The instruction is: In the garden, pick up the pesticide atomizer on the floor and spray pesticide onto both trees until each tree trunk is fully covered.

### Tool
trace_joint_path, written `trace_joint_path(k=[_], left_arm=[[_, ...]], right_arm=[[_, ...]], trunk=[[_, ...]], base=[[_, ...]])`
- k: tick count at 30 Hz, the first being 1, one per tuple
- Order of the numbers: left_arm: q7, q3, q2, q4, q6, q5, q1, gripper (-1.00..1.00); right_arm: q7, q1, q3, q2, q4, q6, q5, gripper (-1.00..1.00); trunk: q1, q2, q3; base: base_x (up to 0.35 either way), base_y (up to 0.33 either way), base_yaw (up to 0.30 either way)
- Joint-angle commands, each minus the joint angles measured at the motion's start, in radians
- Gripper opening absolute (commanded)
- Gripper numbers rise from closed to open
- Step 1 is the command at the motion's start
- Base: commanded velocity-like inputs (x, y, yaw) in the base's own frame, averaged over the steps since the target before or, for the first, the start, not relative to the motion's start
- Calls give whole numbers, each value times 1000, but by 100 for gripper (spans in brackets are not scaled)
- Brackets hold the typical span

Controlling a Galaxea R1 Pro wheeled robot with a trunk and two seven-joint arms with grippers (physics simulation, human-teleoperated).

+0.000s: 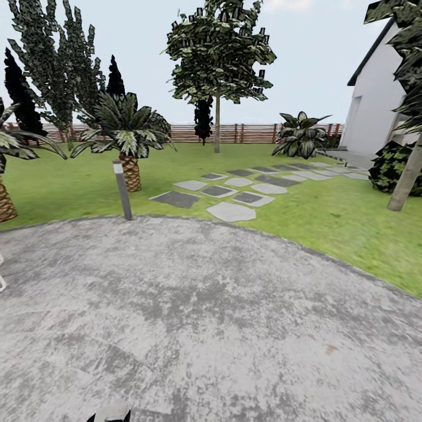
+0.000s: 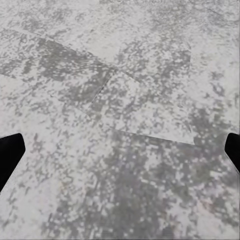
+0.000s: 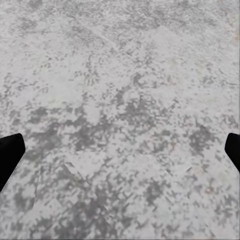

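Observation:
The garden's green lawn (image 1: 328,217) lies beyond the round grey paving (image 1: 193,328) in front of me. One tall tree (image 1: 218,47) with a thin bare tree trunk (image 1: 217,126) stands far back by the fence. A second, thicker tree trunk (image 1: 405,179) leans at the right edge. The pesticide atomizer is out of view, and no pesticide shows. My left gripper (image 2: 120,155) hangs open over mottled paving, its dark fingertips (image 2: 10,155) wide apart. My right gripper (image 3: 120,155) is likewise open over paving with nothing between its fingertips (image 3: 10,152).
A short lamp post (image 1: 122,190) stands at the paving's far edge. Palms (image 1: 126,135) rise on the left and stepping stones (image 1: 234,193) cross the lawn. A brown slat fence (image 1: 252,133) rings the back. A white house (image 1: 378,94) and a dark shrub (image 1: 390,167) are at the right.

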Motion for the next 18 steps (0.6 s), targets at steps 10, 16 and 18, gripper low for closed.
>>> trace_joint_path(k=[10,16,18], left_arm=[[0,0,0,0,0,-1,0,100],[0,0,0,0,0,-1,0,100],[0,0,0,0,0,-1,0,100]], right_arm=[[0,0,1,0,0,0,1,100],[0,0,1,0,0,0,1,100],[0,0,1,0,0,0,1,100]], trunk=[[0,0,0],[0,0,0],[0,0,0]], base=[[340,0,0],[340,0,0],[340,0,0]])
